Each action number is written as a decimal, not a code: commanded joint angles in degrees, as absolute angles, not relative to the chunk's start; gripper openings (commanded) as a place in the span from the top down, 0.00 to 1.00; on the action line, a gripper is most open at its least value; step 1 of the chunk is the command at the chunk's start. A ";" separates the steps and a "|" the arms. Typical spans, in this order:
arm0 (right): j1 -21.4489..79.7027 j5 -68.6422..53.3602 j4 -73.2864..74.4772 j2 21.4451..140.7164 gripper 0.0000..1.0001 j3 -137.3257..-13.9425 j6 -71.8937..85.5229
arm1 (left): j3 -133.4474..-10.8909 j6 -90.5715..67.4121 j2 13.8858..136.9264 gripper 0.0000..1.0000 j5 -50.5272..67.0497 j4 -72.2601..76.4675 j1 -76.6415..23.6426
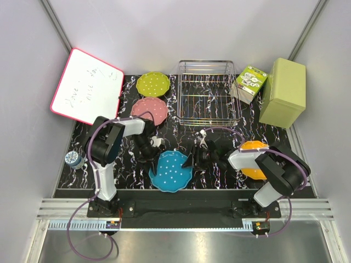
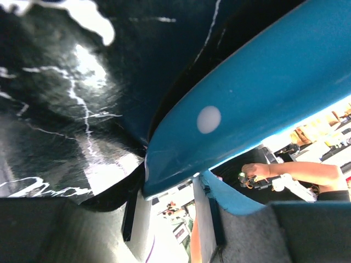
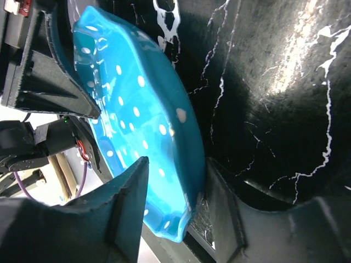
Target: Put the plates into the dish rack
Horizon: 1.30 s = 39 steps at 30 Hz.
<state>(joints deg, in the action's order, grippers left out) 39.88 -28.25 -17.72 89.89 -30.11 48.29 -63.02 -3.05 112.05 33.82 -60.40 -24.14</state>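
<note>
plates are what this job is about, and the blue plate [image 1: 171, 171] is the one in hand. the left end effector [image 2: 171, 215] is narrow and pinches the wavy rim of the blue plate, with the rim between its two fingers. the right end effector [image 3: 175, 171] has one finger on each side of the rim at the other side of the plate. they are very close to it, but i cannot tell if they squeeze it or only sit around it. so the blue plate is between the two arms, low in the middle of the top view. it looks tipped up, not flat on the black tabletop [image 1: 181, 137].

further out, the orange plate [image 1: 254, 159] lies at the lower right, partly hidden under the right arm. the pink plate [image 1: 149, 110] lies flat, up and to the left of the blue one. the lime green plate [image 1: 153, 84] lies just beyond it, nearer the top of the frame. the dish rack [image 1: 207, 64] stands in the upper middle, just to the right of those two plates and well apart from the blue plate.

i can see no plate in the dish rack. so i think the job is only at its start. the first plate is gripped but not put in, and all four plates have to go into the rack.
</note>
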 commanded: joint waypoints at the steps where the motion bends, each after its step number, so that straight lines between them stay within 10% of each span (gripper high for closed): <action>1: 43.50 -37.53 -32.96 91.14 0.50 -36.38 52.47 | -67.32 -2.46 113.82 0.65 43.59 -40.78 -27.68; 15: 43.86 -35.07 -27.36 93.96 0.60 -41.22 49.31 | -66.45 -2.29 112.24 0.65 44.91 -40.78 -28.92; 20: 42.55 -37.26 -17.09 88.43 1.00 -41.75 46.77 | -64.69 -1.59 108.03 0.46 41.32 -41.92 -27.08; 39: 33.40 -28.26 30.05 76.71 1.00 -87.11 8.19 | -76.64 12.84 78.32 0.29 22.87 -48.70 -5.19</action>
